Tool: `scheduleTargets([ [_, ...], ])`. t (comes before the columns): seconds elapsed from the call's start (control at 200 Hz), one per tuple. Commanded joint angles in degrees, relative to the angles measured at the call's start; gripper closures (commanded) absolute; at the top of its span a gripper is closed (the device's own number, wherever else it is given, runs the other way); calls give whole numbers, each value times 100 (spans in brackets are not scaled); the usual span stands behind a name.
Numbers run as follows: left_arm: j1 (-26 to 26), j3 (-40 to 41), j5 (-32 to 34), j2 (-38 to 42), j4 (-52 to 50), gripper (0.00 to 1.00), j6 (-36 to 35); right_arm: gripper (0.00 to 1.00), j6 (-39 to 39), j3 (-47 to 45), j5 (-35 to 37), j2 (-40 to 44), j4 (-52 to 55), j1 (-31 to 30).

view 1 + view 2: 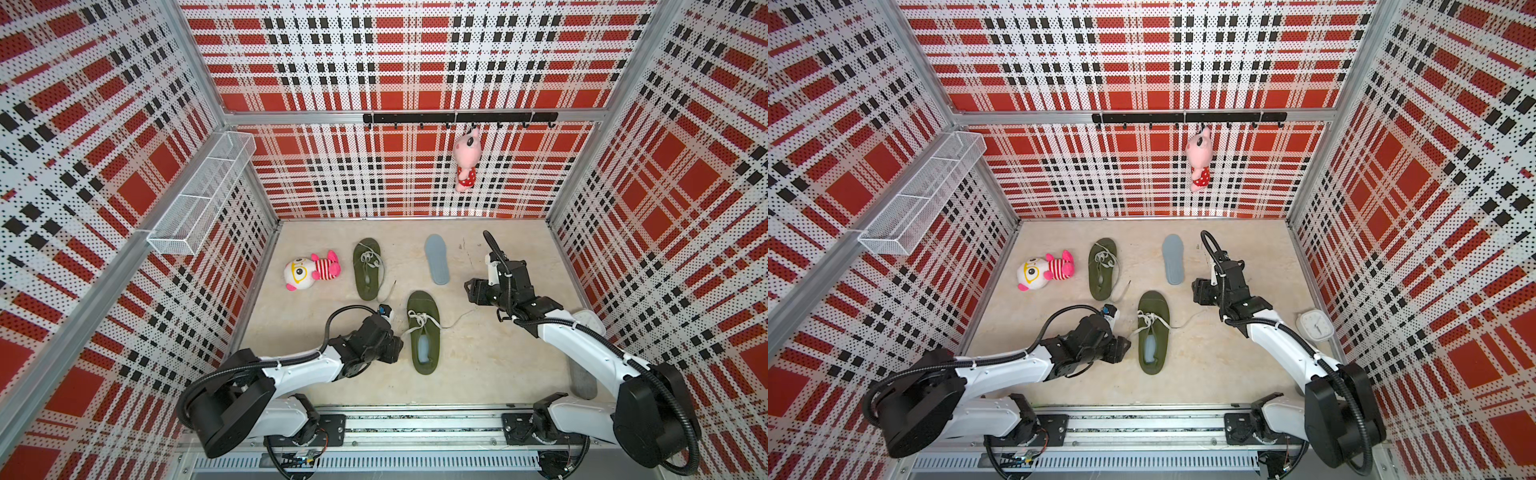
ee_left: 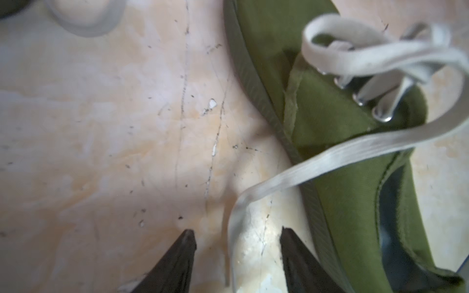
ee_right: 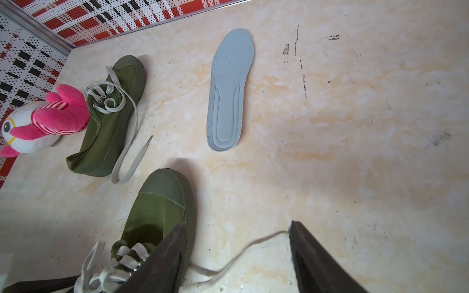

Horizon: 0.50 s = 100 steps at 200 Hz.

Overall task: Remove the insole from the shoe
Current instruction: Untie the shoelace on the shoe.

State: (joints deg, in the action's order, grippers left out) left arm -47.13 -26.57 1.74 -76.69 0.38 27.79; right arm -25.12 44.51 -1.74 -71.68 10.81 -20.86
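Note:
Both top views show a green shoe (image 1: 424, 320) (image 1: 1152, 316) lying at the table's middle front, with a pale blue insole (image 1: 423, 348) (image 1: 1149, 347) inside its opening. My left gripper (image 1: 397, 345) (image 2: 237, 236) sits low just left of this shoe, open. A loose white lace (image 2: 253, 197) runs across the table between its fingers. My right gripper (image 1: 468, 289) (image 3: 237, 228) hovers open to the right of the shoe's toe (image 3: 162, 192), above another lace end. A second green shoe (image 1: 368, 269) lies farther back. A loose grey-blue insole (image 1: 437, 258) (image 3: 228, 88) lies flat at the back.
A white and pink plush toy (image 1: 309, 270) lies left of the far shoe. A pink plush (image 1: 465, 160) hangs from the hook rail (image 1: 415, 118). A wire basket (image 1: 199, 199) hangs on the left wall. A white clock (image 1: 1315, 325) and a grey roll (image 1: 582, 380) lie at the right edge.

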Motion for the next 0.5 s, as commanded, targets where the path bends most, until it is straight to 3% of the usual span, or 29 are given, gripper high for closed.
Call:
scheduleTargets([
  [0.0, -167, -293, 164, -289, 108, 41, -182, 32, 34, 97, 6, 30, -38, 20],
  [0.296, -437, -786, 1089, -1112, -204, 49, -178, 33, 54, 84, 59, 171, 12, 20],
  [0.496, -437, -876, 1443, -1193, -231, 68, -191, 33, 69, 49, 77, 213, 8, 20],
])
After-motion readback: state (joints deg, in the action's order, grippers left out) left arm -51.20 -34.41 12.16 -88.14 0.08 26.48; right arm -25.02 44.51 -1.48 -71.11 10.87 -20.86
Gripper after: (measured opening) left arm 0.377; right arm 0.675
